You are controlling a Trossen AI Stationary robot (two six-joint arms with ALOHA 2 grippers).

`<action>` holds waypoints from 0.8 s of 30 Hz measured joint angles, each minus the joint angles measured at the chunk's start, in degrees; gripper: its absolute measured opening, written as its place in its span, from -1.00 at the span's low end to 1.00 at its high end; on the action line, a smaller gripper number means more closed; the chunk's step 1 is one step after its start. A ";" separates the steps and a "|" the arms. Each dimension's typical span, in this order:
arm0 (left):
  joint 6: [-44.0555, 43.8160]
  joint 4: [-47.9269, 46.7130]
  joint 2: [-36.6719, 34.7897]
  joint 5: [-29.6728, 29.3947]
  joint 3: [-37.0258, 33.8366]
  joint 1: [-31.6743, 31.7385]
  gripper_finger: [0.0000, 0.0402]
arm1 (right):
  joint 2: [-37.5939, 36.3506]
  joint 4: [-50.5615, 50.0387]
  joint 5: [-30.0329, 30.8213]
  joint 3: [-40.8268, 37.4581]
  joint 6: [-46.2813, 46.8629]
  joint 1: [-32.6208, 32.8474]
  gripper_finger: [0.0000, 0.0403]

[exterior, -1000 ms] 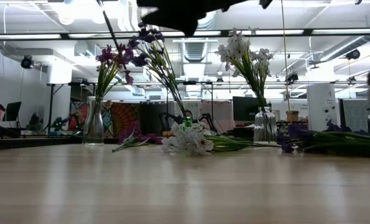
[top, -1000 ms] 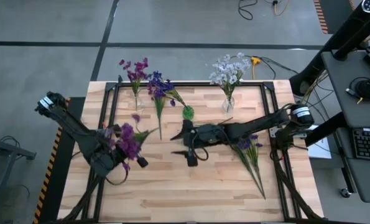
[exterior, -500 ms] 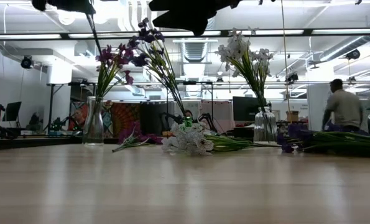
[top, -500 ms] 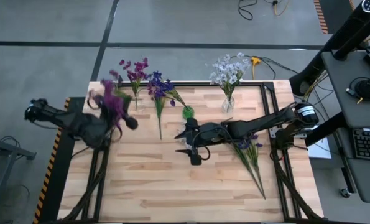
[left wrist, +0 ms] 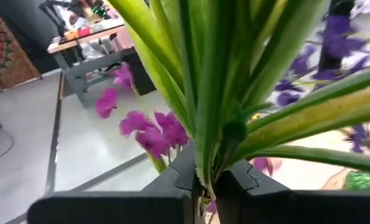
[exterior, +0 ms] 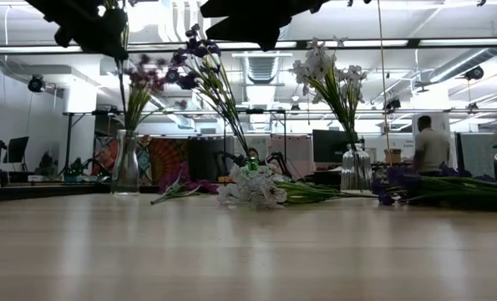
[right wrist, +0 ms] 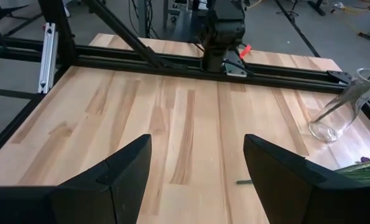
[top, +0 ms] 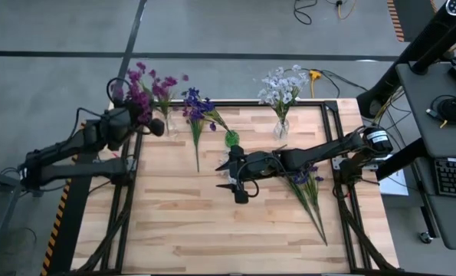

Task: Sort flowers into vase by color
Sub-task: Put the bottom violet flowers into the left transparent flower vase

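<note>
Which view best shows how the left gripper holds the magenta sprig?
The left wrist view: the left gripper is shut on the magenta sprig's green stem, pinched between its fingers. The high view shows only the blossoms beside the gripper near the magenta vase. The low view gives a dark silhouette; the right wrist view shows nothing of the grip.

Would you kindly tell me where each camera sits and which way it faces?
High view: overhead, angled down; both arms, wooden table.
Low view: table height, level toward the vases; dark arm parts overhead.
Left wrist: left end effector clamping a magenta sprig.
Right wrist: above the table, open right end effector.
Shared: high and low views both show the white flowers.
</note>
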 joint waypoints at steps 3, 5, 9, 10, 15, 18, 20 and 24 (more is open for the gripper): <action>1.43 0.01 0.04 1.31 0.00 2.72 -0.95 | 0.00 0.02 0.00 -0.06 -0.02 0.00 0.22; 1.99 0.03 0.20 1.91 0.00 3.40 -0.95 | 0.01 -0.01 0.02 -0.09 -0.02 0.00 0.23; 2.13 0.03 0.68 3.48 0.00 3.53 -0.95 | 0.01 0.01 0.07 -0.12 0.27 0.00 0.24; 2.05 0.04 0.86 3.97 0.00 3.53 -0.95 | 0.01 0.01 0.09 -0.12 0.27 0.00 0.23; 1.05 -0.01 2.00 4.09 0.00 3.53 -0.95 | 0.03 0.01 0.07 -0.12 0.27 0.00 0.21; -0.26 -0.83 2.90 4.12 0.00 3.53 -0.95 | 0.03 0.01 0.07 -0.12 0.27 0.00 0.22; -0.94 -1.01 3.42 4.14 0.00 3.53 -0.95 | 0.03 0.01 0.07 -0.12 0.27 0.00 0.24; -3.33 -1.15 4.02 4.15 0.00 3.48 -0.89 | 0.05 0.01 0.07 -0.14 0.28 0.00 0.26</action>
